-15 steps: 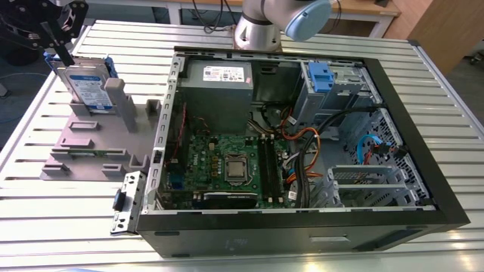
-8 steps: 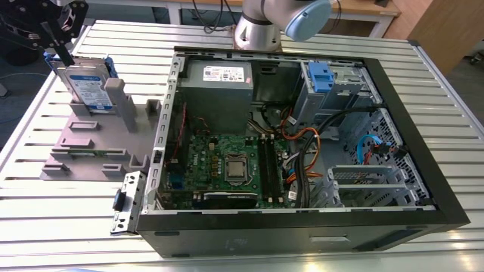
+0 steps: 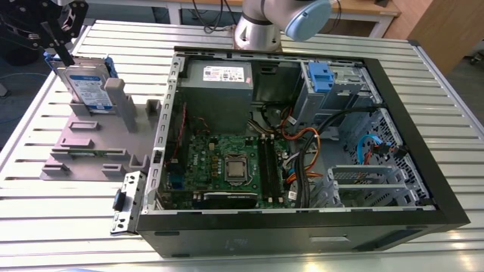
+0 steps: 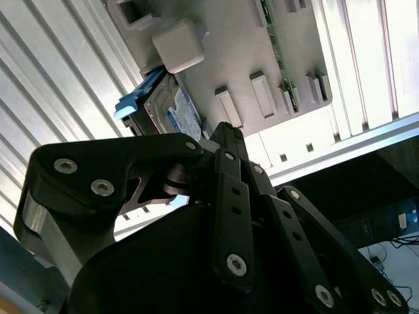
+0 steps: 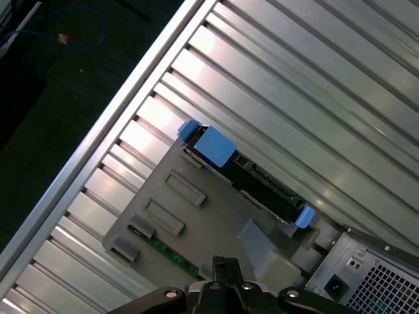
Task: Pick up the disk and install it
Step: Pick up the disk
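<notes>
Disk [image 3: 88, 85] stands upright in the grey stand [image 3: 79, 136] — not yet installed in the case [image 3: 302, 232]. Gripper [image 3: 64, 55] sits at its top edge — grip state cannot be told.

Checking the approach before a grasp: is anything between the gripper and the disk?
Nothing visible. The gripper hangs right over the disk, which stands upright in the grey stand; the stand's tall post is beside the disk, toward the computer case, not over it.
</notes>
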